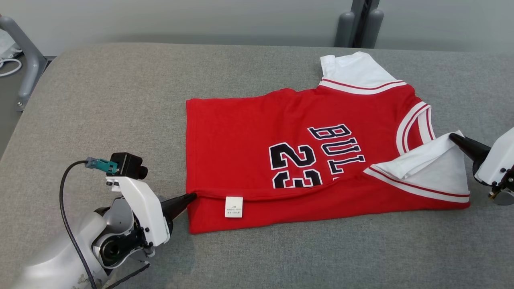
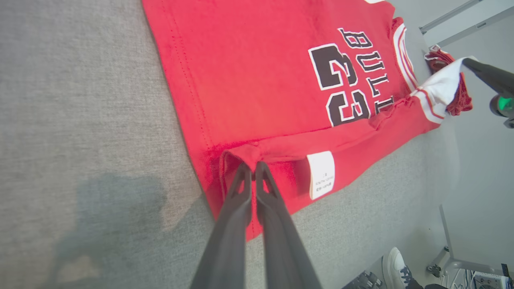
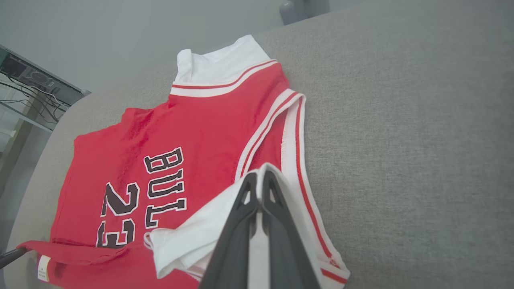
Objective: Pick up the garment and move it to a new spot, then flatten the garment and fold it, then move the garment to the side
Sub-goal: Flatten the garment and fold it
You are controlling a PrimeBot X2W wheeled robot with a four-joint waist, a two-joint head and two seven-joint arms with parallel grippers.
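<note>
Surface: a grey cloth-covered table (image 1: 100, 100), with a pale grey wall behind it.
Jersey: a red jersey (image 1: 249, 132) with white trim lies flat, right of the table's middle. Its hem is toward the robot's left and its neckline toward the right. The near long edge is folded up over the front and covers the lower part of the "23".
Label: a white label (image 1: 233, 206) sits on the folded strip near the hem end.
Sleeves: the far sleeve (image 1: 353, 70) lies spread on the table. The near sleeve (image 1: 425, 168) is turned over onto the chest.
Left gripper (image 2: 253, 168): fingers pressed together, pinching the folded hem corner of the jersey.
Right gripper (image 3: 259, 182): fingers clamped on the white tip of the near sleeve, just beside the neckline trim.
Head view adds: two grey posts (image 1: 357, 24) beyond the far edge.
Left wrist view adds: a person's shoe (image 2: 395, 265) on the floor past the table, and a green light (image 2: 505, 104) on the right gripper's body.
Right wrist view adds: a shelf with cables (image 3: 24, 88) at the room's side.
</note>
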